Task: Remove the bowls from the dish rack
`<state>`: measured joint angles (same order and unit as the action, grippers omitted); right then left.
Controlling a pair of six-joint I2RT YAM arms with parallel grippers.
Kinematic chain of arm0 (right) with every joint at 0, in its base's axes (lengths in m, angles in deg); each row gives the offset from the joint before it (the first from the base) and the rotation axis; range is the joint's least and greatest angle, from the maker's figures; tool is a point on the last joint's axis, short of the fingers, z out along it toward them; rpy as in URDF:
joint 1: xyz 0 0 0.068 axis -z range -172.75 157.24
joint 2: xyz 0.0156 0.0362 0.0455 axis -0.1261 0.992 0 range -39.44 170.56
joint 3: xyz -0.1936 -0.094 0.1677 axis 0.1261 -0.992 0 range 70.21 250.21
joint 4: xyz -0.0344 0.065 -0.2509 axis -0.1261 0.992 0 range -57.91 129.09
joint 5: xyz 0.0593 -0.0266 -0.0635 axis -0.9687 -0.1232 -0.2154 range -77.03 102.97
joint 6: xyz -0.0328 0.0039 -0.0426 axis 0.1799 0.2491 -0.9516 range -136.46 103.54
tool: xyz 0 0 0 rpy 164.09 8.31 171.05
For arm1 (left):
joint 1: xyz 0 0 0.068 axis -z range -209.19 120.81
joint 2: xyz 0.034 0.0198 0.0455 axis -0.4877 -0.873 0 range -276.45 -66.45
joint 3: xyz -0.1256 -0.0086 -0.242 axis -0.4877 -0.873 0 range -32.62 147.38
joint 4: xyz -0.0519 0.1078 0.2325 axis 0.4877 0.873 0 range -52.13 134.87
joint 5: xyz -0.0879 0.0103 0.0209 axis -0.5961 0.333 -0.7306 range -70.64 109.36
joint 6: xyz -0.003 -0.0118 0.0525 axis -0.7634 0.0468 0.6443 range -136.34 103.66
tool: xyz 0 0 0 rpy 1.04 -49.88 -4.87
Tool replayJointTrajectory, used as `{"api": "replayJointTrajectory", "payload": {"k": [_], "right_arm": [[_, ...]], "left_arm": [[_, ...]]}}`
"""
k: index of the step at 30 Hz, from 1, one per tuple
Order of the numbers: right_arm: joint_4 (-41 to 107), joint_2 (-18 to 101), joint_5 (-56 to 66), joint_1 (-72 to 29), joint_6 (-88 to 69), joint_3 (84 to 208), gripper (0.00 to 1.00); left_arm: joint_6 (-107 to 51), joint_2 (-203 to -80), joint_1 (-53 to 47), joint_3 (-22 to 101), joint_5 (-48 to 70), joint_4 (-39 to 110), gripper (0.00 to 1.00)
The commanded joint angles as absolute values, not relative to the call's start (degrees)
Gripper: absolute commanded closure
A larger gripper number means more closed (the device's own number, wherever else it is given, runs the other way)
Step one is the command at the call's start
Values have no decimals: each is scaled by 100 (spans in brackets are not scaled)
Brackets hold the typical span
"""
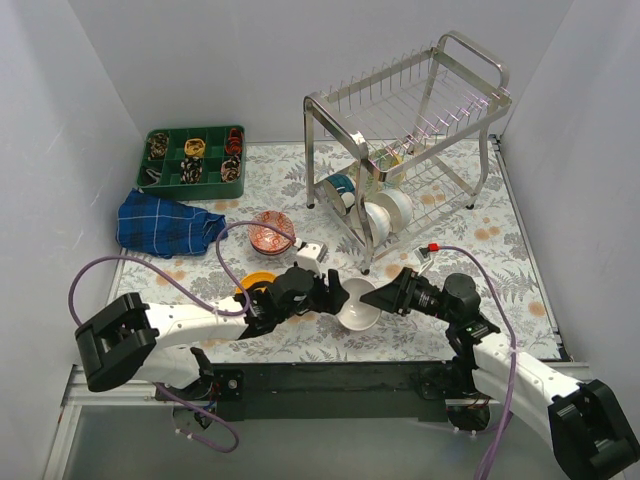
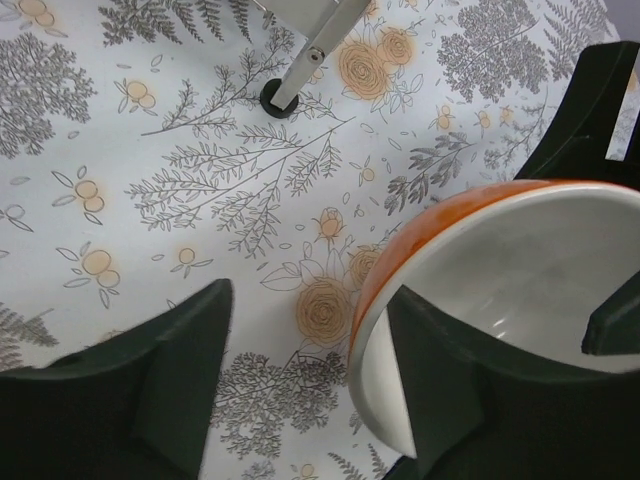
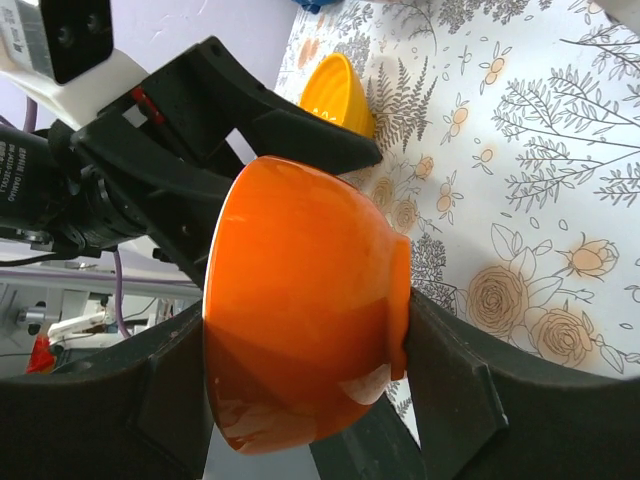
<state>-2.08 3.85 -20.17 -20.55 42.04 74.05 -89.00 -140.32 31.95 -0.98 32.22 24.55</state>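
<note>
An orange bowl with a white inside [image 1: 357, 306] hangs tilted just above the table, between both grippers. My right gripper [image 1: 374, 296] is shut on it, one finger on the rim and one on the foot, as the right wrist view [image 3: 300, 290] shows. My left gripper [image 2: 312, 300] is open and straddles the bowl's rim [image 2: 520, 260], with one finger inside the bowl. The dish rack [image 1: 410, 130] stands at the back right. Its lower shelf holds a teal bowl [image 1: 340, 187], white bowls [image 1: 390, 212] and a leaf-patterned one [image 1: 388, 160].
A red-white patterned bowl [image 1: 272, 232] and a yellow-orange bowl [image 1: 257, 283] sit on the table left of the grippers. A blue checked cloth [image 1: 165, 222] and a green compartment tray [image 1: 193, 160] lie at the back left. A rack leg [image 2: 305, 55] stands close ahead of the left gripper.
</note>
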Motion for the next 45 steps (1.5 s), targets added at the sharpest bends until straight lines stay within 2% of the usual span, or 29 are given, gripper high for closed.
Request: {"api": "replayJointTrajectory", "payload": {"k": [1, 2, 3, 5, 6, 7, 8, 11, 12, 14, 15, 18, 20, 27, 31, 37, 45], "right_arm": [[-965, 538, -1928, -2220, 4340, 7426, 99], [-983, 565, -1920, -2263, 4340, 7417, 99], [-1018, 608, -1911, -2272, 4340, 7426, 99], [-1027, 635, -1893, -2290, 4322, 7400, 99], [-1027, 644, -1885, -2281, 4314, 7399, 99], [-1018, 644, -1858, -2290, 4296, 7391, 97], [-1018, 644, -1849, -2290, 4261, 7391, 94], [-992, 618, -1718, -2290, 4173, 7356, 72], [-992, 591, -1683, -2290, 4138, 7355, 58], [-818, 565, -1604, -2290, 4050, 7373, 45], [-729, 547, -1586, -2290, 3919, 7443, 32], [-185, 469, -1446, -2281, 3516, 7662, 16], [210, 355, -1209, -2281, 3260, 7812, 10], [1863, 38, -250, -2281, 2292, 8348, 6], [1987, 73, -153, -2281, 2134, 8445, 6], [1996, 169, -57, -2281, 2055, 8480, 6], [2190, -33, 199, -2290, 1642, 8630, 7]], "left_arm": [[-9017, -14098, 3400, 70, 3640, 2187, 51], [-9017, -14098, 3426, 70, 3693, 2196, 59], [-9008, -14081, 3462, 61, 3728, 2187, 72], [-8947, -14011, 3488, 52, 3764, 2213, 85], [-8903, -13984, 3488, 52, 3833, 2248, 95], [-8876, -13923, 3488, 52, 3851, 2336, 99], [-8859, -13879, 3488, 61, 3904, 2398, 100], [-8709, -13650, 3488, 78, 4088, 2705, 100], [-8683, -13519, 3497, 113, 4141, 2810, 100], [-8578, -13378, 3480, 122, 4308, 3118, 100], [-8560, -13316, 3488, 140, 4378, 3249, 100], [-8454, -13062, 3427, 298, 4554, 3934, 100], [-8419, -12938, 3357, 482, 4669, 4602, 100], [-8454, -12437, 2199, 939, 4195, 6281, 100], [-8515, -12253, 1617, 1133, 4098, 7098, 100], [-8927, -12375, 1098, 1063, 3843, 7442, 100], [-10079, -12384, 983, 1054, 4826, 8189, 100]]}}
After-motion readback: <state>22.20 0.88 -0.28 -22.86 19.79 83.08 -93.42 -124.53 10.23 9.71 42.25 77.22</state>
